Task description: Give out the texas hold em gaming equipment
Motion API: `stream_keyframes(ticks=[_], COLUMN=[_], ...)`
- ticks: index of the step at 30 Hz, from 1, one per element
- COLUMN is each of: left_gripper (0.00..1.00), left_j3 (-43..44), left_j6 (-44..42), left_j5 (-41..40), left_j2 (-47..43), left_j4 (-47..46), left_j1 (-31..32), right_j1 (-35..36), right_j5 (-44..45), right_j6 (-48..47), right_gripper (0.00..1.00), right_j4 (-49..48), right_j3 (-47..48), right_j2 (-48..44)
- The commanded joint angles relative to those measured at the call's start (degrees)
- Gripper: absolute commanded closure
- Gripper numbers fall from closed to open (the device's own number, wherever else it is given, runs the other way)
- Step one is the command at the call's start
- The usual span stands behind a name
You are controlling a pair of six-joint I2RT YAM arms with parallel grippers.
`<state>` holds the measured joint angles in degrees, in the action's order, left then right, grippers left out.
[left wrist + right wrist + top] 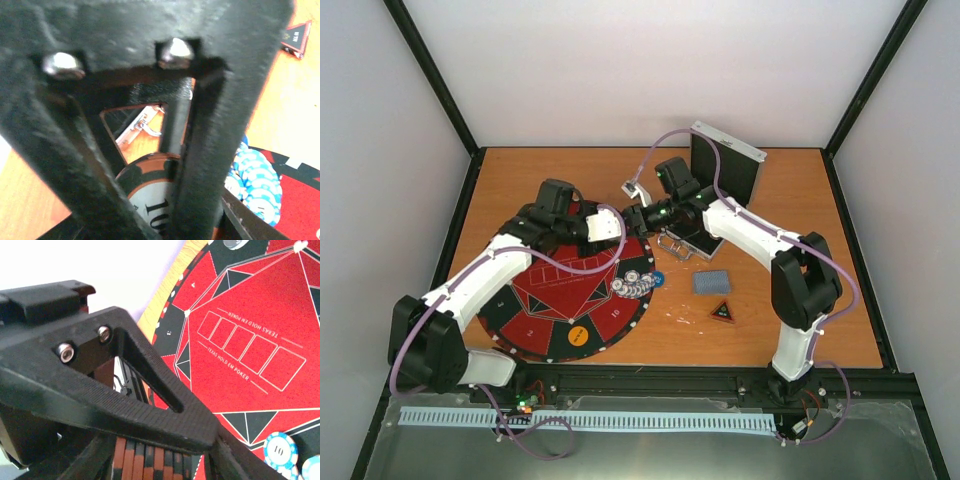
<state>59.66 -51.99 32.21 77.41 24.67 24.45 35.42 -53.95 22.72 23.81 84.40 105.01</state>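
In the air above orange table (pixel 800 200), near far rim of round mat (pixel 535 300): held chip stack (pixel 145 462) pinched in right gripper (pixel 632 216), long axis lying finger to finger. Met left gripper (pixel 616 222) just beside, toward robot's left; could not tell if spread or closed.

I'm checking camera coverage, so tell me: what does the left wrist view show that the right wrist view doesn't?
Only the left wrist view shows a brown-and-black chip printed with 10, the triangle marker and a silver clasp. Only the right wrist view shows card boxes printed on the red mat and a stack of red-and-black chips edge-on. Both show the blue-and-white chips and the red mat.
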Motion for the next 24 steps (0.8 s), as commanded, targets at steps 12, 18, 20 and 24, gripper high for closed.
stream_keyframes(ticks=[12,18,20,24], left_gripper=[0.99,0.99,0.99,1.0], left_j3=[-11.62,-14.92,-15.94,-18.58], left_j6=[-4.19,-21.02,-28.21,-37.37], left_j5=[-0.78,-1.68,-3.41,-5.78], left_j2=[-7.74,-10.84,-11.57,-13.08], left_j4=[10.45,23.91,27.76,31.31], left_j1=[-0.94,-9.03,-11.93,-14.06], right_j1=[0.05,-1.2,-1.23,-1.23], right_j5=[-0.89,1.87,2.23,3.1], right_j6=[-9.64,-12.67,-13.18,-13.55], right_gripper=[0.3,0.3,0.3,0.3], right_j4=[8.7,12.28,12.81,12.96], right_j3=[2.46,2.2,1.91,0.48], right_j2=[1.06,0.11,0.19,-0.17])
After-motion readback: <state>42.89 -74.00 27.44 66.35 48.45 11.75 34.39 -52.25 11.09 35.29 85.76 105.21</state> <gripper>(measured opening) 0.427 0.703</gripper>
